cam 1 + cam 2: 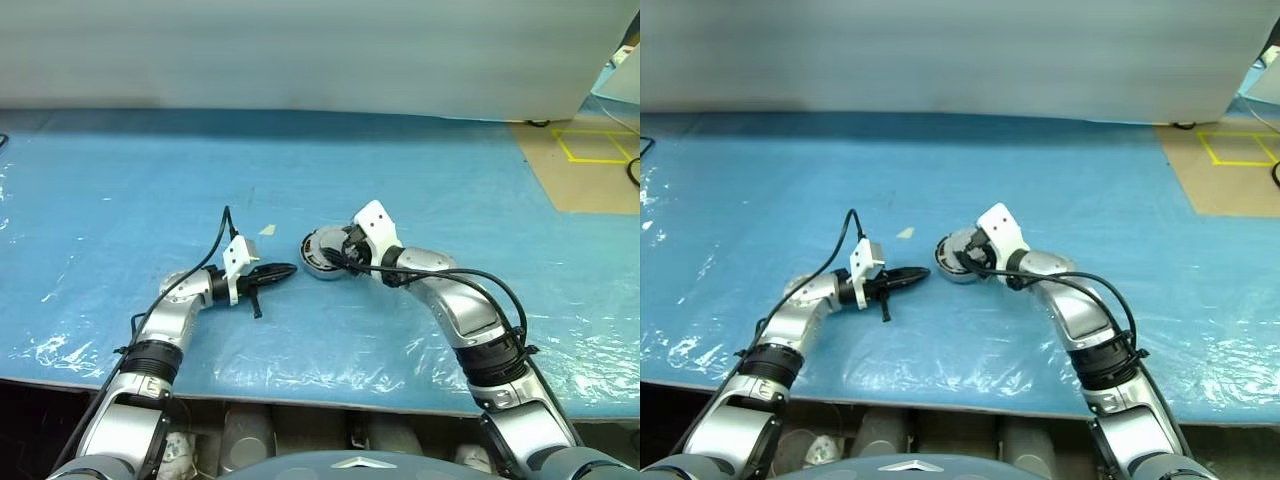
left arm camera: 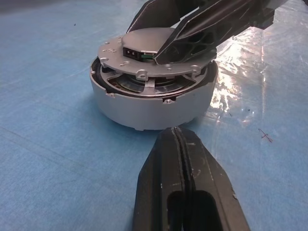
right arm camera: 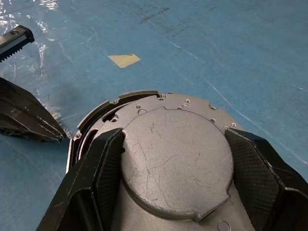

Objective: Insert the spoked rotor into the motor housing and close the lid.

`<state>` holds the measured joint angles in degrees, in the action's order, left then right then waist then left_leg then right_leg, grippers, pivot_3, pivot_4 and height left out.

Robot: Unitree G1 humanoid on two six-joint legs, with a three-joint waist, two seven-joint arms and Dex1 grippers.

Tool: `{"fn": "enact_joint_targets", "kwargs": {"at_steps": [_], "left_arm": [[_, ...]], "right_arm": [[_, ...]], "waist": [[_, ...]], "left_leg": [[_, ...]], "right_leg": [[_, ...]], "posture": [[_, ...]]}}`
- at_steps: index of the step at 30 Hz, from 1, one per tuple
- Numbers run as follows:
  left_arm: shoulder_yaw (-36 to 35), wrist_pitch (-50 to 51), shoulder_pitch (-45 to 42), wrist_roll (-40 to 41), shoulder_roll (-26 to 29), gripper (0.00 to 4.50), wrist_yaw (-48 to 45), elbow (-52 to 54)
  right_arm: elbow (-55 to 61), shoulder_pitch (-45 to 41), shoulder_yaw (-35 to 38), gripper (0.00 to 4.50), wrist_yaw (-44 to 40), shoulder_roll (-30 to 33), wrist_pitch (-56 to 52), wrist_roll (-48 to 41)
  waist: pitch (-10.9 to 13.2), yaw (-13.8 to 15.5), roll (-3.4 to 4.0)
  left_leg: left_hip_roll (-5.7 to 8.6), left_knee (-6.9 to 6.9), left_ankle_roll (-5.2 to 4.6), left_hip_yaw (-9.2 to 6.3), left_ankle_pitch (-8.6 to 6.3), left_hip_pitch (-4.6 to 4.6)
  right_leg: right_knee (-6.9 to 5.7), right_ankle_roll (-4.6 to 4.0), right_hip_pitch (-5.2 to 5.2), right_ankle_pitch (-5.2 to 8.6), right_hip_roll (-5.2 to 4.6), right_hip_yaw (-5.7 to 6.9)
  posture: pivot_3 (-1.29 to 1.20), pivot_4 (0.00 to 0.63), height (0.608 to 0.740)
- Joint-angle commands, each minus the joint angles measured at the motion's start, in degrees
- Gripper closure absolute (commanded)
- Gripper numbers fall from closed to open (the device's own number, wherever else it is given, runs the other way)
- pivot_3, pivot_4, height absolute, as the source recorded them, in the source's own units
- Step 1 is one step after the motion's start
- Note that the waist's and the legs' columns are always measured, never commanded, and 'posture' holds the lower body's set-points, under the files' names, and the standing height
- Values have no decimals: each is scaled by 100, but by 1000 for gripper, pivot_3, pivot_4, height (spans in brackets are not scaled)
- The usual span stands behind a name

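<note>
The right claw grips the round silver-grey metal lid by its edges, tilted over the shallow silver motor housing on the blue table; a spoked part seems already inside; seating the lid remains; the left claw is clenched empty just beside.

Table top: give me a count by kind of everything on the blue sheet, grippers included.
Motor housing: 1
Lid, lying tilted on the housing between the right gripper's fingers: 1
Grippers: 2, left gripper shut and empty, right gripper on the lid
Small tan scrap: 1
Total: 5
</note>
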<state>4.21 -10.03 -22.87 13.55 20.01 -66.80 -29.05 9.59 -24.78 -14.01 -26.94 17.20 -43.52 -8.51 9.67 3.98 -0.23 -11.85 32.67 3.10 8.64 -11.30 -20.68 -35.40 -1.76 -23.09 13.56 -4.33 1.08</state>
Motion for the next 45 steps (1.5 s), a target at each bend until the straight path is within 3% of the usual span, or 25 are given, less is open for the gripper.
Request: {"fn": "enact_joint_targets", "kwargs": {"at_steps": [1, 13, 17, 30, 33, 37, 45], "left_arm": [[-135, -54, -64, 161, 17, 4500, 15, 179], [-112, -80, -134, 135, 24, 4500, 21, 56], [-108, -88, -133, 129, 17, 4500, 31, 45], [-68, -87, -128, 110, -5, 4500, 21, 25], [-64, -97, -149, 101, -9, 4500, 17, -10], [-68, -104, -116, 92, 5, 4500, 31, -4], [-59, -78, -47, 81, 25, 4500, 47, 49]], "right_arm": [[37, 105, -108, 1520, 116, 92, 197, 264], [-18, 190, 60, 1520, -1241, 550, 1001, -319], [-381, -125, 277, 1520, -881, 508, 959, -125], [-692, -24, 341, 1520, -2573, 1440, 1728, -494], [-1124, -254, 345, 1520, -2306, 1445, 1838, -175], [-1385, -560, 551, 1520, -1334, 972, 1401, -34], [-914, -181, 608, 1520, 311, -34, 537, 278]], "waist": [[0, 2, 0], [0, 0, 0], [0, -7, 0], [1, 13, 0], [1, 8, 0], [1, -4, 0], [0, -2, 0]], "left_leg": [[0, 0, 0, 0, 0, 1], [1, -14, 0, -2, 0, -25], [1, -13, 0, -2, 0, -25], [0, -2, -4, -2, 0, -33], [-1, 0, -6, -2, 1, -32], [-4, 16, -5, -1, 1, -29], [-4, 22, -3, 0, 1, -22]], "right_leg": [[-1, 0, 0, 0, 0, 0], [2, 22, -20, -13, 2, 5], [0, 19, -22, -11, 2, 5], [-3, 1, -22, -1, 1, 6], [-5, 0, -21, -1, 1, 6], [-15, -5, -22, 2, 1, 5], [-23, -7, -20, 4, 1, 2]], "posture": [[0, 150, 740], [0, 150, 740], [0, 150, 740], [0, 150, 740], [0, 150, 740], [0, 150, 740], [0, 150, 740]]}}
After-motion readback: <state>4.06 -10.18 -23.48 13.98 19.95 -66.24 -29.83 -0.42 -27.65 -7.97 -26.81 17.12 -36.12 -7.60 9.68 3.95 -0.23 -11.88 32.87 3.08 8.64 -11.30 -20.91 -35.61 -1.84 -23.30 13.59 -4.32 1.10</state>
